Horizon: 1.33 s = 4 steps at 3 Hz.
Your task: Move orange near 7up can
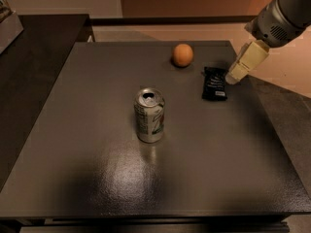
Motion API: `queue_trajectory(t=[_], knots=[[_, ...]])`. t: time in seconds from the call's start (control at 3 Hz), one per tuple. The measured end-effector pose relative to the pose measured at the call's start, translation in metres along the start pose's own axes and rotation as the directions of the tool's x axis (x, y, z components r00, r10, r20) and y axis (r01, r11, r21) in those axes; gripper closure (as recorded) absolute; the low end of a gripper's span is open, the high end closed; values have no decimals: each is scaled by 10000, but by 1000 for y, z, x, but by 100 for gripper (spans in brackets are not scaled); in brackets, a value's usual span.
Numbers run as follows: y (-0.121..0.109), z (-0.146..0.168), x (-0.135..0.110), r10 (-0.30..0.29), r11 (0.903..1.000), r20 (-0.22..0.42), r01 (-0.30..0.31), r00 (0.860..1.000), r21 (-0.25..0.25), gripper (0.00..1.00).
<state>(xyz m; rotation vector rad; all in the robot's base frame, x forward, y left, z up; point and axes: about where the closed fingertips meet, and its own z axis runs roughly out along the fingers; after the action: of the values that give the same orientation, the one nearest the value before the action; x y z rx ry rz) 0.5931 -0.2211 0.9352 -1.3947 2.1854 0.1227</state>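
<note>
Small round matte orange (182,55) sits at 1 o'clock from the silver-topped pale 7up can (149,115), well apart. Cream gripper (233,77) hangs at 4 o'clock of the orange, just beside the flat black snack packet (214,83). Its opening: cannot tell. Nothing seen held.

The gripper (234,76) hung at the tabletop's (87,110) right edge, just beside the black packet (214,83). The arm (282,13) behind it ran out past the upper right corner. The packet's print was too small to read. The left edge cut off a pale object (7,21), its kind unclear. The 7up can (149,118) showed only part of its label.
</note>
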Motion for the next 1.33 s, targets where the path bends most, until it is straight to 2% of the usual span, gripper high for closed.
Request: queue_trajectory(t=[0.67,1.33], knots=[[-28,46,-9,689,9976,707,-689,9951,-30,0],[-41,101,-49,1161,9929,1460,-1188,9824,101,0]])
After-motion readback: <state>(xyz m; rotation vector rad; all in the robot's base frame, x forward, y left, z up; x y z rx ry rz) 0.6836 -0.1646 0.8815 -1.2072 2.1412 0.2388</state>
